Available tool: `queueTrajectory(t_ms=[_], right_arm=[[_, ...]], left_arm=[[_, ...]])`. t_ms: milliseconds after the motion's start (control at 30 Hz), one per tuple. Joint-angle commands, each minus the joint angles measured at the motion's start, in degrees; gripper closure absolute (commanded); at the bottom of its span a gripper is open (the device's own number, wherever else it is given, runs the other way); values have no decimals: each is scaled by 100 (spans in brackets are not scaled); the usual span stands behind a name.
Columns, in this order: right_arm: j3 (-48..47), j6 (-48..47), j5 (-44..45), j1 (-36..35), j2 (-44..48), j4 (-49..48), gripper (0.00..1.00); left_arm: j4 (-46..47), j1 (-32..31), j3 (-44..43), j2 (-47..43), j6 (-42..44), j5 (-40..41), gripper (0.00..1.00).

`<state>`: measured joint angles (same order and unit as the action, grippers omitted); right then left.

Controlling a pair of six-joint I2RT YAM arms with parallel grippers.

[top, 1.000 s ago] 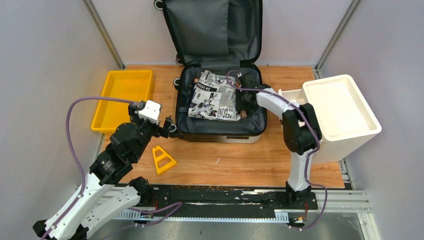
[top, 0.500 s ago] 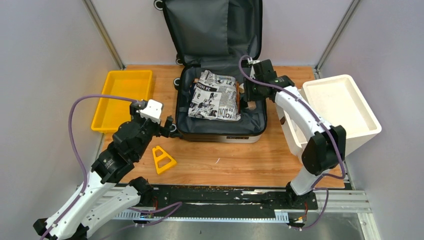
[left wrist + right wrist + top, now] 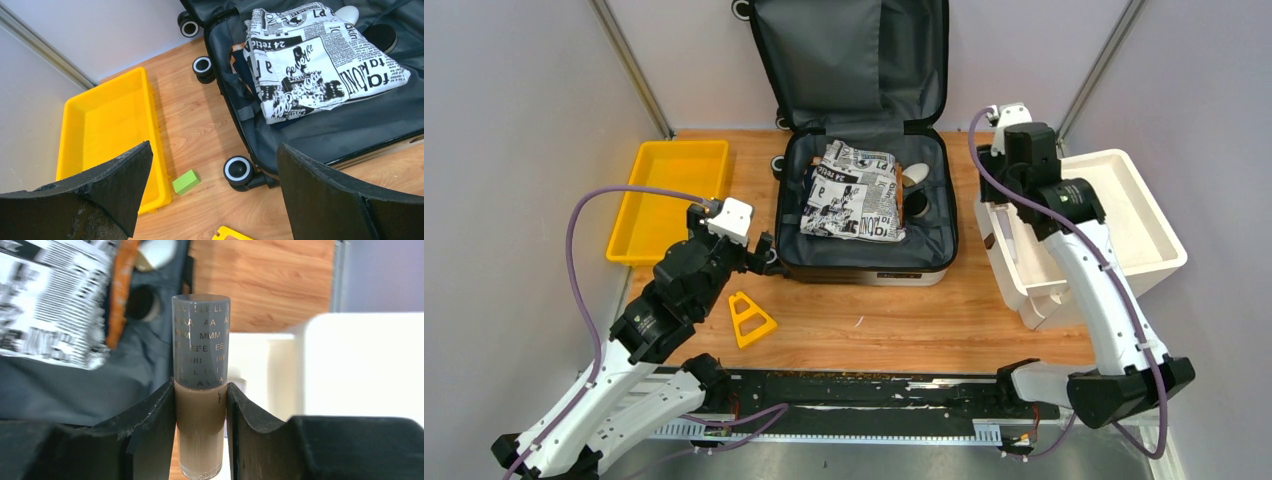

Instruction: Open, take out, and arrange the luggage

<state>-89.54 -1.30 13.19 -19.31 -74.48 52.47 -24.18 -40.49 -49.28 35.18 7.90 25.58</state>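
The luggage (image 3: 864,268) lies open at the back centre, its lid (image 3: 854,60) leaning on the wall. A folded newspaper-print cloth (image 3: 854,190) rests on its dark lining, with a white oval item (image 3: 915,175) and a dark round item (image 3: 916,205) to the right of it. My right gripper (image 3: 201,390) is shut on a beige bottle (image 3: 201,340) with a grey lettered cap. It hangs over the left edge of the white bin (image 3: 1124,230). My left gripper (image 3: 214,147) stands open and empty above the floor, by the luggage's front-left wheel (image 3: 238,171).
A yellow tray (image 3: 669,195) sits left of the luggage. A green block (image 3: 186,181) lies beside the tray's near corner. A yellow triangular piece (image 3: 750,318) lies on the wood in front of the left gripper. Grey walls close in both sides.
My right arm has lifted out of the luggage with the bottle and swung right to the white bin's left edge. The left arm has barely moved.
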Motion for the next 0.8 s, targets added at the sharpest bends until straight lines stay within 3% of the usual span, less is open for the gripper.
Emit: queueTrajectory(t_ms=[0, 233, 400, 767], right_arm=[[510, -649, 442, 463, 348, 199, 77], [1131, -1194, 596, 1001, 681, 123, 76], [1309, -1188, 601, 1046, 690, 111, 67], [1463, -1171, 372, 1089, 734, 66, 62]], left_arm=[[196, -10, -3, -11, 83, -19, 0], [202, -5, -10, 26, 80, -51, 0], [223, -11, 1, 12, 79, -58, 0], [208, -5, 12, 38, 92, 20, 0]])
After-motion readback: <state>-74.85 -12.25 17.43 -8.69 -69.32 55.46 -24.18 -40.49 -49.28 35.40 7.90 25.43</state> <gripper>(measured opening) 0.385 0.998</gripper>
